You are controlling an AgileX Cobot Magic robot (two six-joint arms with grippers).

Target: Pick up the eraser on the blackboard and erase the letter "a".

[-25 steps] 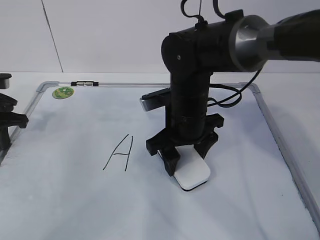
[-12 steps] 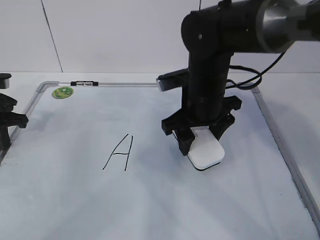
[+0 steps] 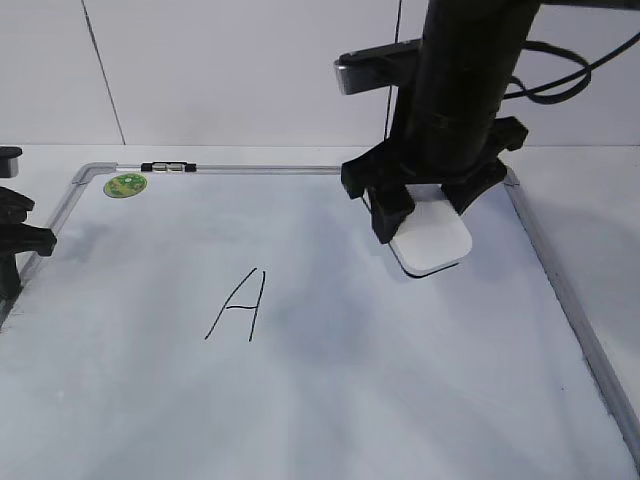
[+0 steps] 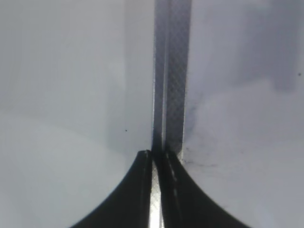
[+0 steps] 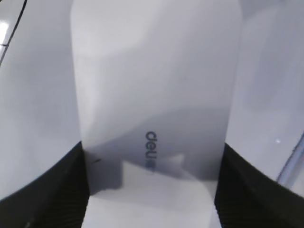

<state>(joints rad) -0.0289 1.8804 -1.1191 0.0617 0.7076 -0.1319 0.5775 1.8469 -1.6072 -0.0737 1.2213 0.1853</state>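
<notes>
My right gripper (image 3: 425, 215) is shut on the eraser (image 3: 432, 243), a white rounded block with a dark underside. It holds the eraser over the back right part of the whiteboard (image 3: 400, 380). In the right wrist view the eraser (image 5: 154, 85) fills the space between the jaws (image 5: 152, 190) and shows grey lettering. A capital "A" (image 3: 238, 305) is written left of centre. No small letter "a" shows on the board. My left gripper (image 3: 15, 240) sits at the board's left edge, shut and empty (image 4: 154, 154).
A green round sticker (image 3: 126, 184) is at the board's back left corner. The silver frame (image 3: 250, 168) runs round the board; in the left wrist view the frame (image 4: 171, 71) lies straight ahead of the jaws. A white wall stands behind.
My right gripper has carried the eraser from beside the "A" toward the back right and upward. The left arm has not moved.
</notes>
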